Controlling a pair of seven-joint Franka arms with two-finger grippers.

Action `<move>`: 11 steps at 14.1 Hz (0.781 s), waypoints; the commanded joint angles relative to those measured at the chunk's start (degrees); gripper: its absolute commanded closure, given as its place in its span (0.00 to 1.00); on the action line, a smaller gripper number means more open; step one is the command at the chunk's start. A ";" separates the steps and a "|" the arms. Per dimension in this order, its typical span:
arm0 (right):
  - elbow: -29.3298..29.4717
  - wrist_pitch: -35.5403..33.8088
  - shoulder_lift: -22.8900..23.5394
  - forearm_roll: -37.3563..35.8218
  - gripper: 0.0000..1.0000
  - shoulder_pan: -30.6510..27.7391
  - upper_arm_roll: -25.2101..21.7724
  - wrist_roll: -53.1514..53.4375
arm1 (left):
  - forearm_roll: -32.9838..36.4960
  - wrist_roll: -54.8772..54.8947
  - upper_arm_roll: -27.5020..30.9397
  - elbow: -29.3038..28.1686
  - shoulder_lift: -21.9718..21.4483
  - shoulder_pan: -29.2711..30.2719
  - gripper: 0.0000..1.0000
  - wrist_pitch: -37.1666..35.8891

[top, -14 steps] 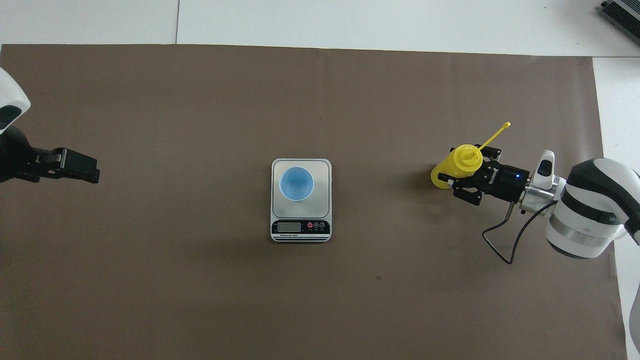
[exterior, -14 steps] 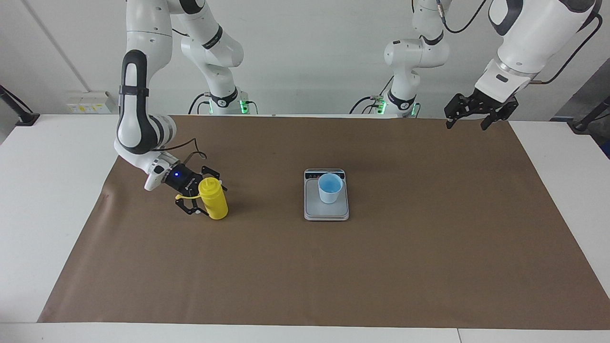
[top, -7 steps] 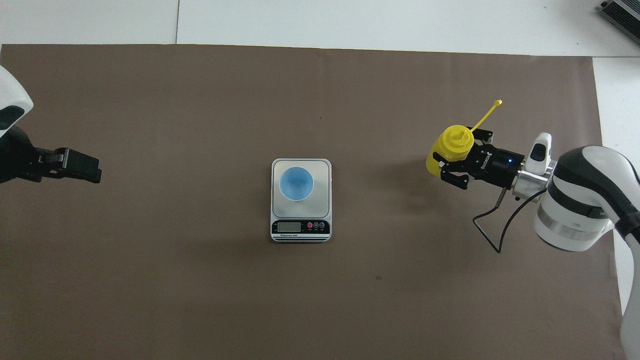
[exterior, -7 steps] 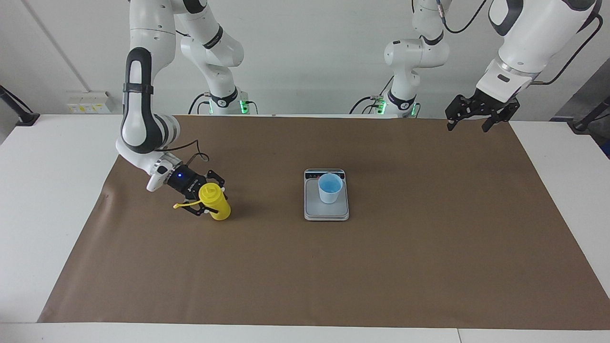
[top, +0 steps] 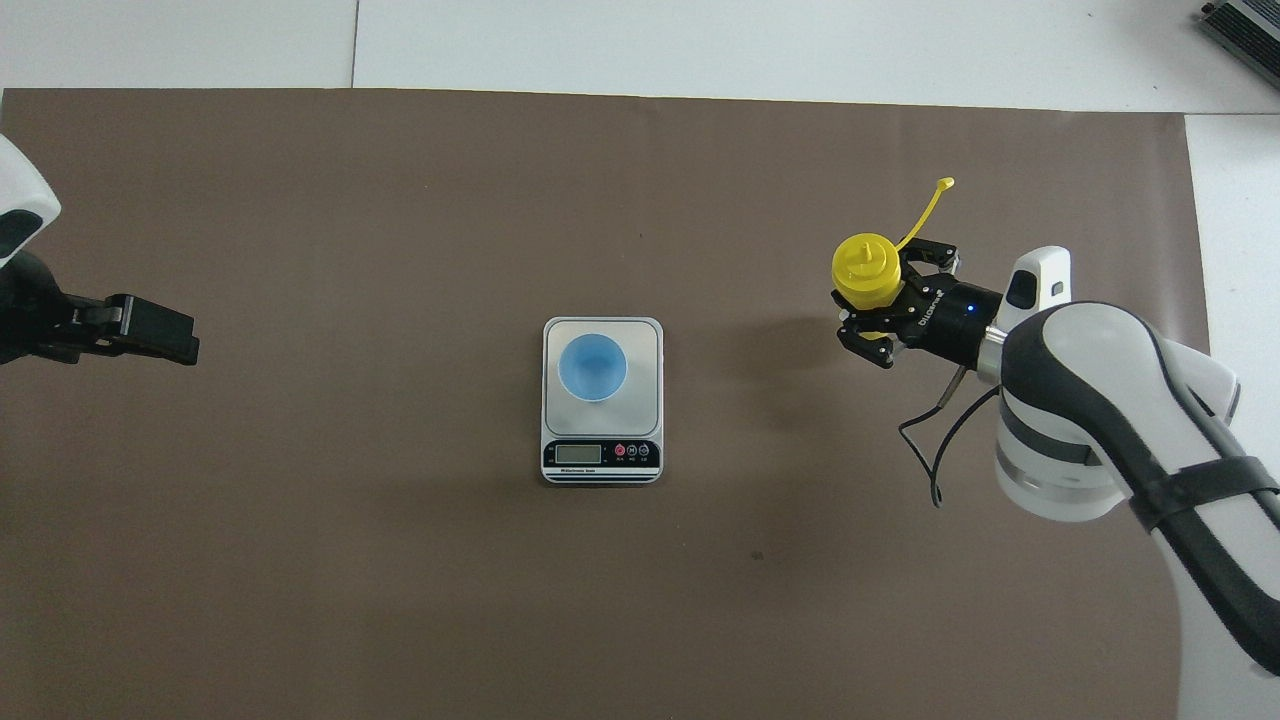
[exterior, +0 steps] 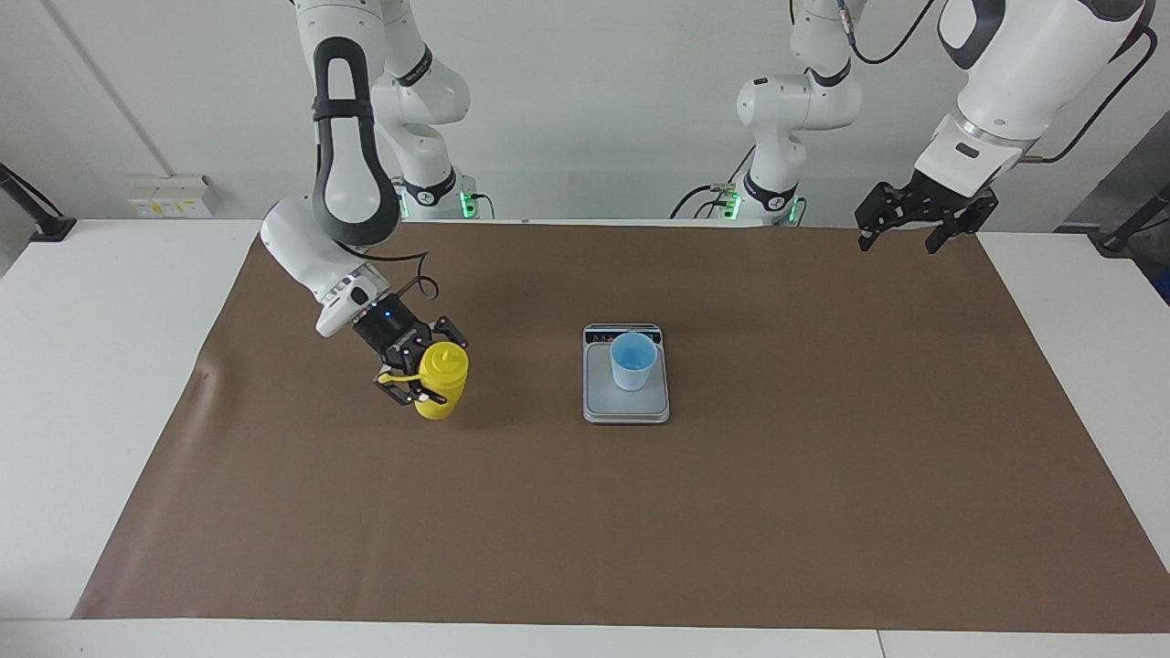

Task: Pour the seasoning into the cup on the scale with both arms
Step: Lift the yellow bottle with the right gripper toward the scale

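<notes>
Brown paper (exterior: 731, 512) covers the white counter (exterior: 91, 366); bare paper lies between the scale (exterior: 626, 402), carrying the cup (exterior: 632, 363), and the seasoning bottle (exterior: 441, 382). Right end effector (exterior: 422, 376) pinches the bottle above the paper. Left end effector (exterior: 919, 224) waits spread over the left arm's end.

Yellow seasoning bottle (exterior: 440, 382) upright, raised off the mat, blue cup (exterior: 632, 360) on grey scale (exterior: 626, 405)

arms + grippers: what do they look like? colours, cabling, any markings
Both arms are glossy white jointed shells with dark bands at the joints. Black two-finger linkage grippers: right gripper has a blue light and white lettering on its black body; left gripper is plain black. A thin black cable loops by the right wrist, and black cables run along the left arm. Green lights glow at both bases.
</notes>
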 commanded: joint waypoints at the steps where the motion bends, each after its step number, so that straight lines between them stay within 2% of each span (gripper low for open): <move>1: 0.84 11.64 0.72 -1.80 1.00 6.57 0.20 6.69 | 0.74 -0.35 -0.25 -2.28 -1.88 0.52 0.00 1.15; 3: 1.37 17.46 1.60 -1.80 1.00 10.71 0.11 8.38 | 0.74 -0.35 -0.25 -2.28 -1.88 0.52 0.00 1.15; 5: 1.46 18.80 1.95 -2.59 1.00 12.22 0.02 8.38 | 0.74 -0.35 -0.25 -2.36 -1.88 0.52 0.00 1.15; 11: 3.21 14.86 2.39 -25.06 1.00 10.47 -0.33 8.47 | 0.74 -0.35 -0.25 -2.36 -1.88 0.52 0.00 1.15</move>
